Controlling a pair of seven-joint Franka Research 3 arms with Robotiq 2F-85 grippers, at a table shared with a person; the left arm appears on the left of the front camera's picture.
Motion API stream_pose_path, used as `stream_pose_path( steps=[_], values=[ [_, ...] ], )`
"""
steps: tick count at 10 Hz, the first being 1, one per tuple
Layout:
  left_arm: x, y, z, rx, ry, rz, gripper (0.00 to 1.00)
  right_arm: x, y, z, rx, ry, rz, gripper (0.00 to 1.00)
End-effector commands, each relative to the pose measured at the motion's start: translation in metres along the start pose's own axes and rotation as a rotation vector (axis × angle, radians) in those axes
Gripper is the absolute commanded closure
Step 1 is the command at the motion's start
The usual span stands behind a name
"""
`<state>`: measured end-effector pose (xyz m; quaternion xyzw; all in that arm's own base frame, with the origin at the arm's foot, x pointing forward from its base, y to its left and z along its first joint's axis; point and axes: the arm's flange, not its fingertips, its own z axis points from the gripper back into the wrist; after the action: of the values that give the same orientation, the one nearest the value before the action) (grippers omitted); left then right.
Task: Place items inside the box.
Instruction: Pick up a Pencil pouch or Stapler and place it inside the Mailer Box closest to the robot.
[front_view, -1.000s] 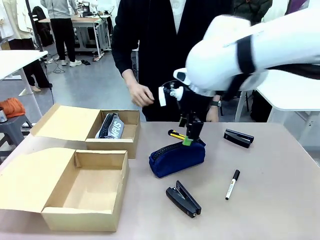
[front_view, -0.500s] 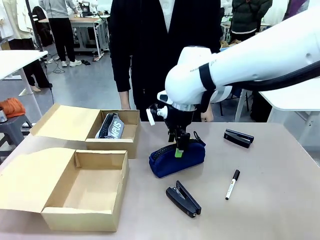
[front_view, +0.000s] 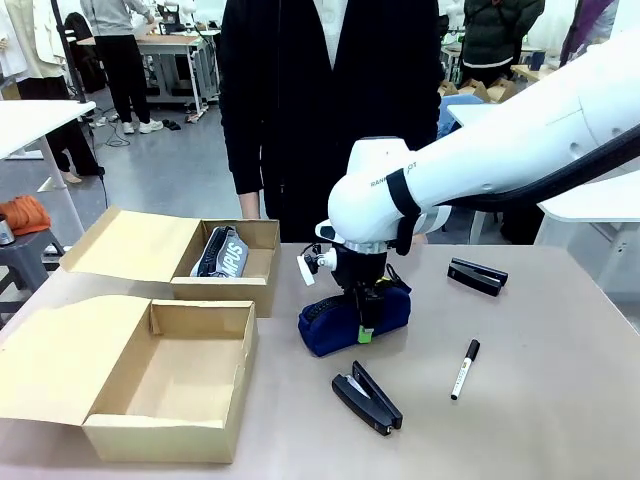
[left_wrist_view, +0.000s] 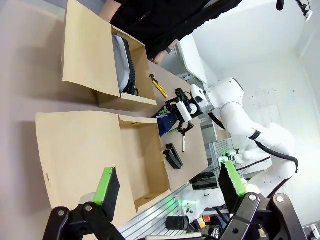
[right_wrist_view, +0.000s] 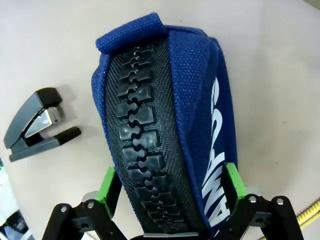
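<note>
The navy pencil case (front_view: 340, 322) lies mid-table with its zip up and "CAMPUS" down one side (right_wrist_view: 165, 115). My right gripper (front_view: 365, 320) has come down over it, jaws open, one green pad (right_wrist_view: 108, 183) on each side of the case; in the right wrist view the gripper (right_wrist_view: 170, 182) straddles it. The grey pencil case (front_view: 222, 252) lies in the far box (front_view: 262, 235). The near box (front_view: 170, 375) holds nothing. One black stapler (front_view: 367, 398) lies near, another (front_view: 477, 276) far right, the marker (front_view: 465, 368) between. The utility knife (left_wrist_view: 159, 85) lies behind the navy case. My left gripper (left_wrist_view: 170, 181) hangs open, high up, off to the side of the boxes.
A person in a dark top (front_view: 320, 100) stands at the far edge of the table, right behind the navy case. Both boxes have their lids folded out to the left (front_view: 60, 350). Bare tabletop (front_view: 540, 400) lies right of the marker.
My right arm has swung left and come down, so its open jaws went from above the navy case to around it. The person's hand by the far box has drawn back.
</note>
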<state>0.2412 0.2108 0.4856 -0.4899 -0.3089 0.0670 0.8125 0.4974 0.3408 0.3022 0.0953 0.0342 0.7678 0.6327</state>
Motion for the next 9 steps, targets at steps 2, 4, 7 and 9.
stream_pose_path(
  steps=[2, 4, 7, 9],
  values=[
    [0.0005, -0.0008, -0.0002, -0.015, -0.011, -0.019, 0.00, -0.0026, 0.0066, 0.0096, 0.022, -0.008, -0.045, 0.00],
    [0.0005, -0.0008, -0.0002, -0.015, -0.011, -0.019, 0.00, -0.0019, 0.0085, 0.0088, 0.040, 0.006, -0.032, 0.60],
    [0.0005, -0.0008, -0.0002, -0.015, -0.011, -0.019, 0.00, -0.0004, 0.0109, 0.0088, 0.027, 0.014, -0.044, 1.00],
    [0.0005, -0.0008, -0.0002, -0.015, -0.011, -0.019, 0.00, 0.0018, 0.0121, 0.0111, 0.016, 0.025, -0.047, 1.00]
  ],
)
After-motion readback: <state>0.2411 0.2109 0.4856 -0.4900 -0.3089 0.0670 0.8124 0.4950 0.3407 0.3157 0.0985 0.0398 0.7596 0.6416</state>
